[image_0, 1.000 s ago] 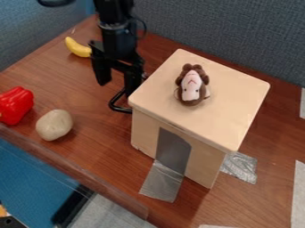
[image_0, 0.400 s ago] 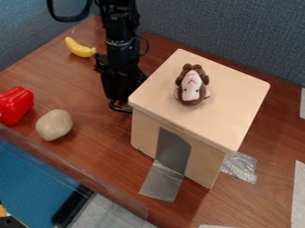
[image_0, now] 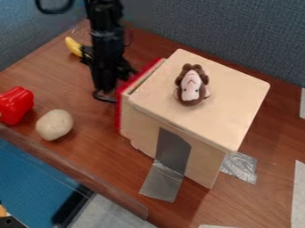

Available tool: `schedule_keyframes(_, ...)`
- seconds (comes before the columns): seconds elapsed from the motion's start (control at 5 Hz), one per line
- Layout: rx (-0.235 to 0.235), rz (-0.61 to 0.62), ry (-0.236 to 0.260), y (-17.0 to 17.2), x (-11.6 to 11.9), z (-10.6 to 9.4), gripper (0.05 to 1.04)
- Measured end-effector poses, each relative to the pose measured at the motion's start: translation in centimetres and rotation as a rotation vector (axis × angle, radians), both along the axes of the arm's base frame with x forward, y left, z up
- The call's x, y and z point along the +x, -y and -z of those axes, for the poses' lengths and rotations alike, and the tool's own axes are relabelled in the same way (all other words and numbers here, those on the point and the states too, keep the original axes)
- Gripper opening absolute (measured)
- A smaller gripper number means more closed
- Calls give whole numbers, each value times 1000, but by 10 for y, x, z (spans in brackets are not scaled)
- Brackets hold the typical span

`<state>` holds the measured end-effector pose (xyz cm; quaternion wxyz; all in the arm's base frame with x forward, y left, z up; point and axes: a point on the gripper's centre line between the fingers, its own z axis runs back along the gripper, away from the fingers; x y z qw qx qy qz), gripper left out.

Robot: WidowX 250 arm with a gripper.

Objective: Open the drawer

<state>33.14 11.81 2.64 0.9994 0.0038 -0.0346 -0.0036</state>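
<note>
The table [image_0: 83, 153] had a brown wood surface, and a grey-blue partition [image_0: 226, 31] stood behind it; at the left lay a red pepper [image_0: 15, 105], a beige potato [image_0: 54, 124] and a yellow banana [image_0: 73, 46], this one partly behind the arm; a brown plush toy [image_0: 191, 85] lay on top of the pale wooden box [image_0: 229, 107]; silver tape [image_0: 162, 181] was at its foot. The drawer [image_0: 118, 111] was partly out at the box's left side, its red edge now visible, unlike before; its black handle [image_0: 102, 97] and the gripper [image_0: 105, 90] had moved leftward; whether the gripper was spread or pressed together, I could not tell.
</note>
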Motion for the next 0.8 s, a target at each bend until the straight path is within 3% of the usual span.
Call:
schedule_keyframes(0.4,31,-64,-9,-37,-5,1,160)
schedule_keyframes(0.6,35,-100,-2,-52,-8,-3,386)
schedule_keyframes(0.8,28,-88,-7,-52,-7,-6,694)
